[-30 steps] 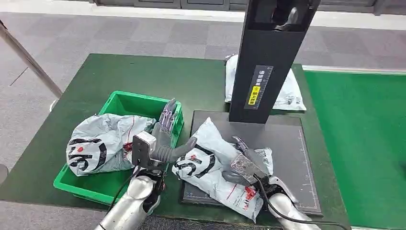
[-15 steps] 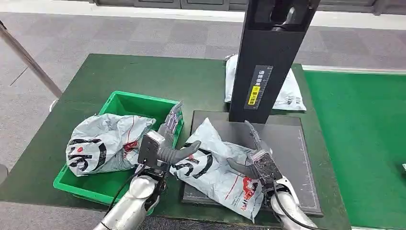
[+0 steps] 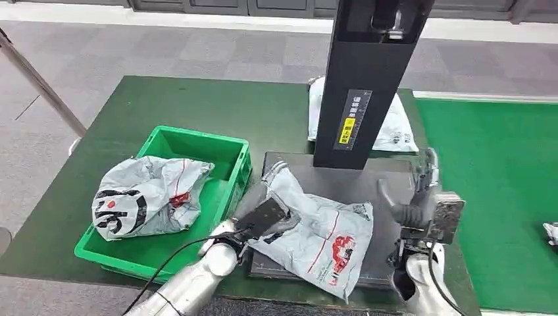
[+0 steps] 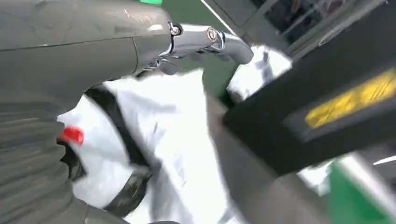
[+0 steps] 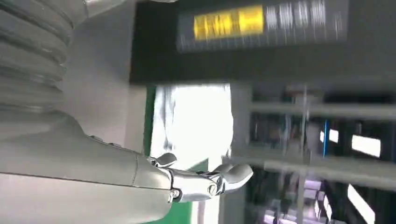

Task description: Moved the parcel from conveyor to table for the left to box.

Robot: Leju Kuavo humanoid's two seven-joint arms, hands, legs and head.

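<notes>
The left hand [image 3: 266, 217] is moving in, open, at the left side of the grey plastic mailer parcel with black and red print [image 3: 316, 230]. Its fingers do not grip the film; the placement suits dragging or lifting the parcel toward the box. The parcel rests crumpled on the dark flat scanning plate [image 3: 388, 187], set on the green desk [image 3: 151, 105], because this is the drop-off station between conveyor and box. The right hand [image 3: 421, 197] stands raised at the plate's right edge, fingers spread, holding nothing, clear of the parcel. Left of the plate sits the green plastic crate [image 3: 227, 148], already holding a second grey mailer bag [image 3: 141, 197]. Behind the plate rises the black scanner column [image 3: 362, 85], with another pale bag [image 3: 395, 128] beyond it. The green conveyor belt [image 3: 500, 184] runs along the right.
</notes>
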